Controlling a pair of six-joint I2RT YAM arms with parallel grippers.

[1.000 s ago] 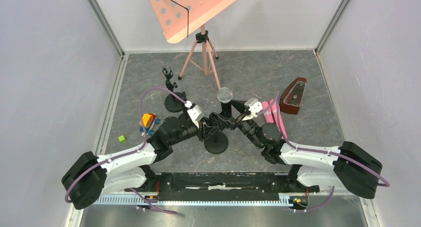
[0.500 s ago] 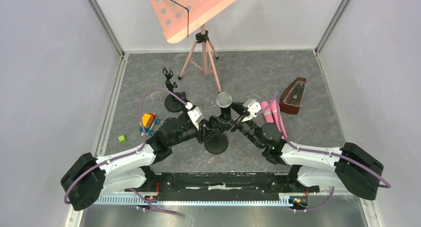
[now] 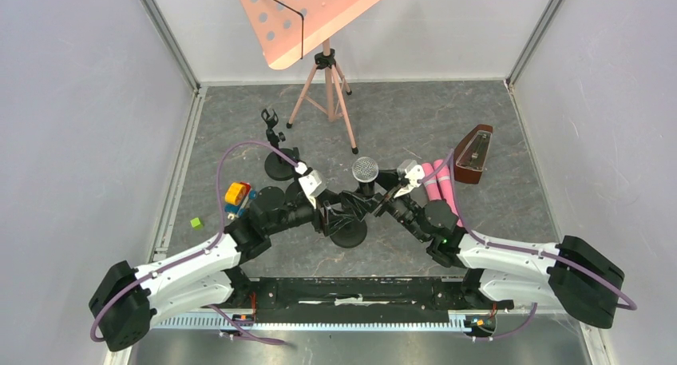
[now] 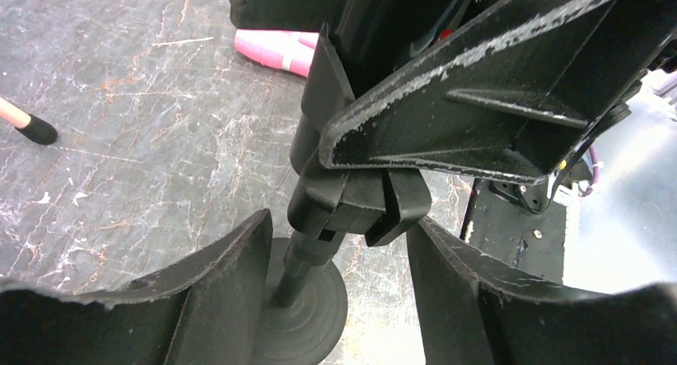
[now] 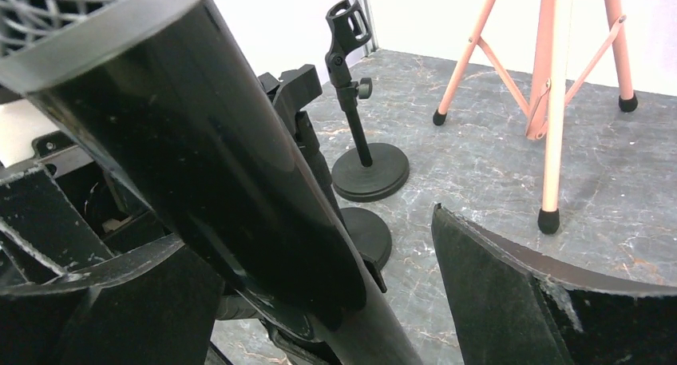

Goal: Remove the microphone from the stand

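The black microphone, with its silver mesh head (image 3: pixel 365 170), sits in the clip of the black stand, whose round base (image 3: pixel 348 232) is on the floor. My left gripper (image 3: pixel 338 212) is open, and its fingers straddle the stand's clip (image 4: pixel 359 197) above the base (image 4: pixel 307 309). My right gripper (image 3: pixel 385 199) is open around the microphone body (image 5: pixel 231 165). Its left finger (image 5: pixel 104 301) lies against the body and its right finger (image 5: pixel 511 285) stands apart.
An empty second microphone stand (image 3: pixel 274 145) stands behind on the left and shows in the right wrist view (image 5: pixel 363 141). A pink music stand (image 3: pixel 327 69) is at the back. A brown metronome (image 3: pixel 473 153) and pink rolls (image 3: pixel 437 181) are on the right. Small coloured toys (image 3: pixel 237 195) are on the left.
The microphone head has come down and nearer in the top view. Both arms have shifted slightly around the stand.
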